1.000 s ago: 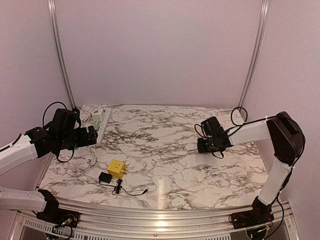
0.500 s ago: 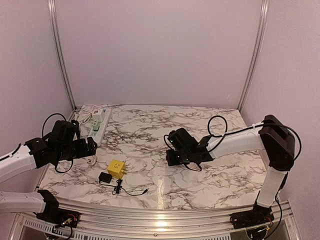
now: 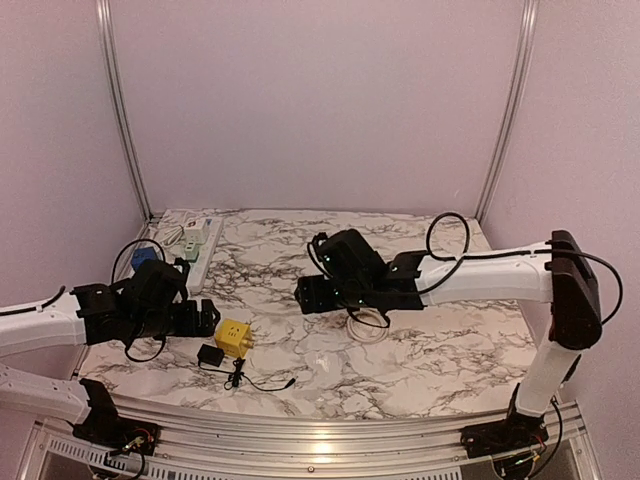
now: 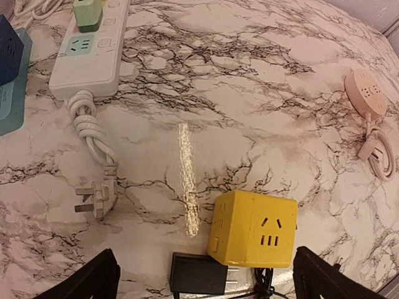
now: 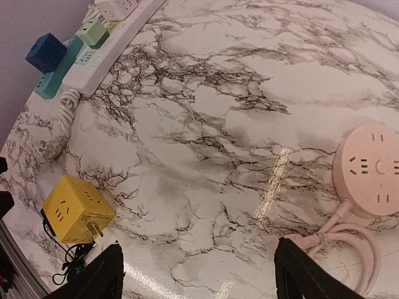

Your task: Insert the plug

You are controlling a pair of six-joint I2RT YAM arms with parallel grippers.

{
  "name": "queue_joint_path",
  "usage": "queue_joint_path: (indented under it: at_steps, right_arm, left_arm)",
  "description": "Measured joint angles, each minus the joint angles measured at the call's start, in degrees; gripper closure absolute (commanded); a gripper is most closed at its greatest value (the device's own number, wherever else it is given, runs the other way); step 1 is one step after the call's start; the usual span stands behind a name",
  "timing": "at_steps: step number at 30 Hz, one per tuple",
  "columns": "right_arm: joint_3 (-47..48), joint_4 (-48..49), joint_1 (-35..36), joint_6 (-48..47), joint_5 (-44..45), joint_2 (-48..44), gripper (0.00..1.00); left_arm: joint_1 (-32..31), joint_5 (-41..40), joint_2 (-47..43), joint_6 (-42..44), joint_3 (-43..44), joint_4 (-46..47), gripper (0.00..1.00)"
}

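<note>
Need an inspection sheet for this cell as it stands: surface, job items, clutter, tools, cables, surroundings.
Surface: marble-pattern tabletop, one glare streak, no spills seen.
Job's things: yellow cube socket front left; black adapter lying beside it, looks unplugged.
Clutter: white power strip with a green adapter on it; blue cube on a teal strip; pink round socket.
Tools: left tool open, just left of the cube; right tool open, mid-table; neither holds anything.
Cables: thin black lead from the adapter; strip cord knotted, its plug loose; pink cord bundled.
Surroundings: lilac walls, aluminium posts.
</note>
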Motion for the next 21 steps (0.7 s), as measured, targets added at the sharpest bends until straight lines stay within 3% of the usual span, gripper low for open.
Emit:
queue_joint_path:
  at_steps: [11,21]
  right_arm:
    - [-5.81,-1.66,-3.56,-5.95,6.40,-24.41,0.12]
    - [-15.80,-2.45,-5.73,-6.64,6.21,-29.40,0.13]
  left_arm:
    - [-7.85,-2.71,12.28,1.68,4.35,0.96,0.01]
    - [-9.46,-5.73,18.80,2.40,6.34,1.20,0.01]
